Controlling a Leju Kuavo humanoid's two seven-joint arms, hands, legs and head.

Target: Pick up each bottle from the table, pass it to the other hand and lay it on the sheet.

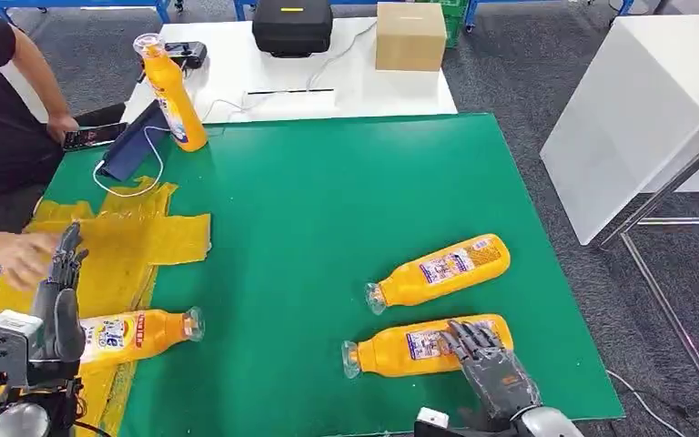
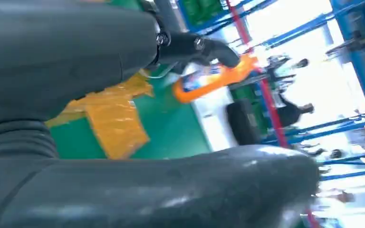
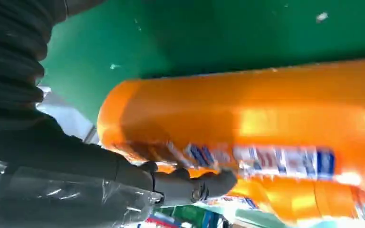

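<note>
An orange bottle (image 1: pixel 136 333) lies on the yellow sheet (image 1: pixel 150 238) at the table's left. My left hand (image 1: pixel 58 305) stands just beside it, fingers apart and pointing up, holding nothing; in the left wrist view its fingers (image 2: pixel 197 46) and thumb are spread. Two more orange bottles lie on the green mat at the right, the farther one (image 1: pixel 441 268) and the nearer one (image 1: pixel 419 348). My right hand (image 1: pixel 490 362) lies over the nearer bottle's base end. Its fingers (image 3: pixel 190 183) touch that bottle (image 3: pixel 266 123) without lifting it. Another bottle (image 1: pixel 173 91) stands upright at the far left.
A person sits at the left, one hand (image 1: pixel 20 257) over the sheet close to my left hand, the other by a phone (image 1: pixel 93 137). A blue pouch with a white cable (image 1: pixel 132 146) lies on the green mat's far left corner; a black case (image 1: pixel 292 25) and a cardboard box (image 1: pixel 410 36) lie beyond the mat (image 1: pixel 328 200).
</note>
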